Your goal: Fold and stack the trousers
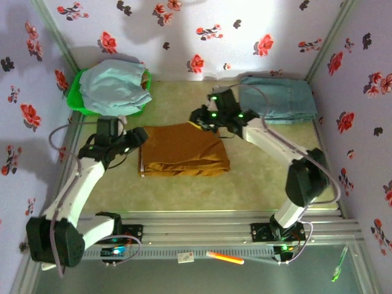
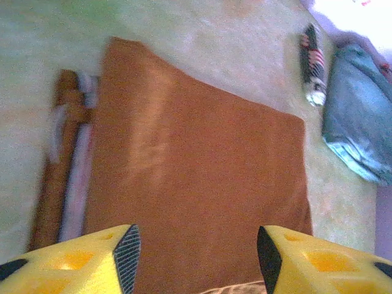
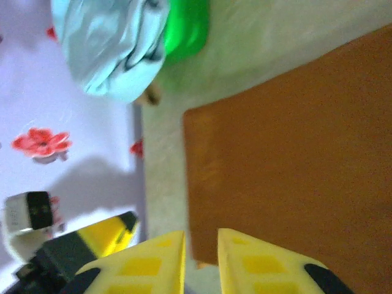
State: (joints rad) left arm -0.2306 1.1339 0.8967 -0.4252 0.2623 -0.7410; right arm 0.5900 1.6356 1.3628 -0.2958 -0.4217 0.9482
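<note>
Trousers (image 1: 184, 150), ochre, one pair: folded flat at the table's (image 1: 245, 184) centre. Left claw (image 2: 197, 242), one: at the trousers' 9 o'clock edge, jaws wide apart above the cloth. Right claw (image 3: 201, 236), one: at their 1 o'clock corner, jaws nearly together; any pinch on cloth cannot be told. Blue-grey folded garment (image 1: 278, 98), one, at 1 o'clock. Green basket (image 1: 76, 101), one, at 10 o'clock, holding a pale blue cloth heap (image 1: 113, 86).

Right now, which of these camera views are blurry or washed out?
Top external: fairly sharp, glare washing the back wall. Left wrist: the trousers smeared along their left edge, top right corner blown out white. Right wrist: soft throughout, cloth edge fuzzy.
</note>
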